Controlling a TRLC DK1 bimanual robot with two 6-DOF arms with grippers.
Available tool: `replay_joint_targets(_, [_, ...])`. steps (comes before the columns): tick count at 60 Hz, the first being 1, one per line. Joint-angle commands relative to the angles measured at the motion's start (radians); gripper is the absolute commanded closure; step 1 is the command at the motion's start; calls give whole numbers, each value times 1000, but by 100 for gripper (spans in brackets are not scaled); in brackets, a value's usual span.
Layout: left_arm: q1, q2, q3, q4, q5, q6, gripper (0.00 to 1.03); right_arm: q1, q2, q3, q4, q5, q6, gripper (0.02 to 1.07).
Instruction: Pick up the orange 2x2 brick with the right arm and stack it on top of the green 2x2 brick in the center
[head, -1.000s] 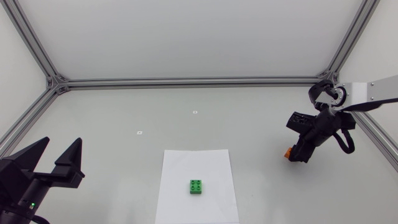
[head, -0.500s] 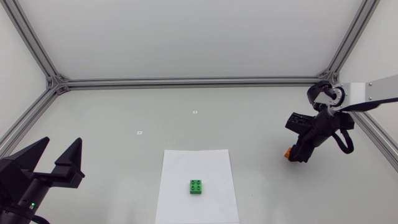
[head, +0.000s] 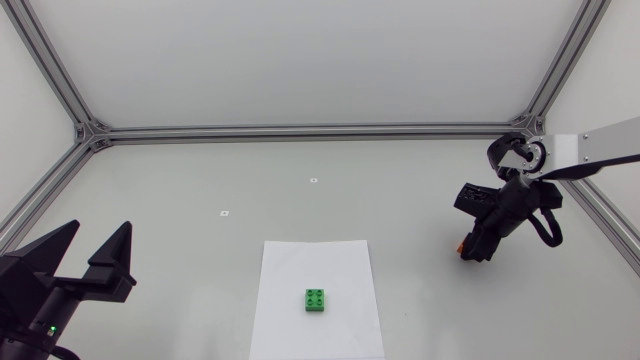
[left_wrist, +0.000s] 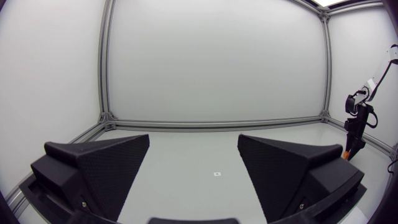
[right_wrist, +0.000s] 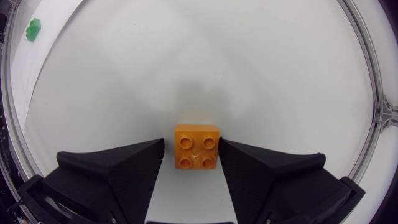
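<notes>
Orange brick (right_wrist: 196, 146) lies between the right hand's (right_wrist: 191, 149) parted fingers (right_wrist: 134, 171).

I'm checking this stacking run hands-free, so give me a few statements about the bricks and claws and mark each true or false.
1. The green brick sits on the white sheet. True.
2. The orange brick is stacked on the green brick. False: it lies far off to the right, between the fingers of the right claw.
3. The left claw holds a brick. False: it is open and empty.
4. The orange brick shows four studs on top. True.
</notes>
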Motion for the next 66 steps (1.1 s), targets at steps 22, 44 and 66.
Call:
replay_joint_targets(22, [-8, -3, -41, -11, 3, 6, 4, -1, 17, 33, -19, 4, -9, 54])
replay_joint_targets(44, [-8, -3, -41, -11, 3, 6, 4, -1, 21, 19, -14, 4, -9, 54])
replay_joint_targets(66, [-8, -3, -41, -11, 3, 6, 4, -1, 28, 18, -13, 4, -9, 57])
